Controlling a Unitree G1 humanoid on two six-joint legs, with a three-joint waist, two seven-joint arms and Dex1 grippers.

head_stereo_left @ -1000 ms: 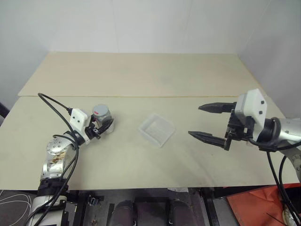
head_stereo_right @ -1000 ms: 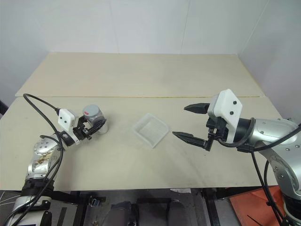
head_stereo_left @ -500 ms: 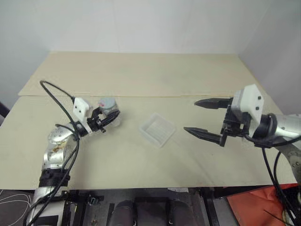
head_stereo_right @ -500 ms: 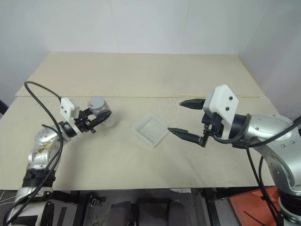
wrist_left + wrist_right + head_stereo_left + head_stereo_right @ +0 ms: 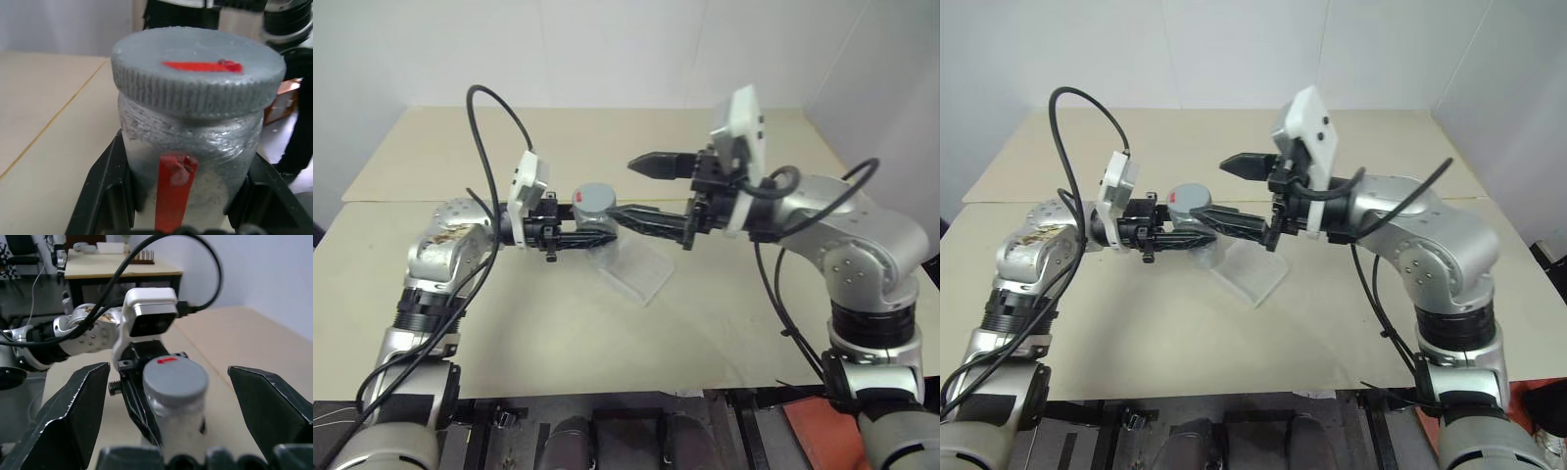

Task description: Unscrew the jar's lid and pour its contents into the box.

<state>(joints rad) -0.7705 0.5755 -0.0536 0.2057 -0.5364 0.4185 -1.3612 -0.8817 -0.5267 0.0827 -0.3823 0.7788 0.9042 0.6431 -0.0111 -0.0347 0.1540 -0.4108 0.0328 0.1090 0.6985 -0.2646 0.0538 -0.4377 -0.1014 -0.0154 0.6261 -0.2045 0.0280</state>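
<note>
Evidently light and rigid, the small clear cylindrical jar (image 5: 597, 217) sits clamped in the left gripper (image 5: 579, 231); the right gripper (image 5: 651, 191), spread wide, should take its ribbed grey lid (image 5: 198, 67).

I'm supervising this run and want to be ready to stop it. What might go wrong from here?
The left hand holds the jar in the air by its body; if the open right hand twists the lid, the jar may spin in the grip. The box is light and sits just below, so a dropped jar could knock it.

surface: pale beige wooden counter (image 5: 724, 323), seam across | on it: shallow square clear plastic box (image 5: 641, 274), mid-counter
</note>
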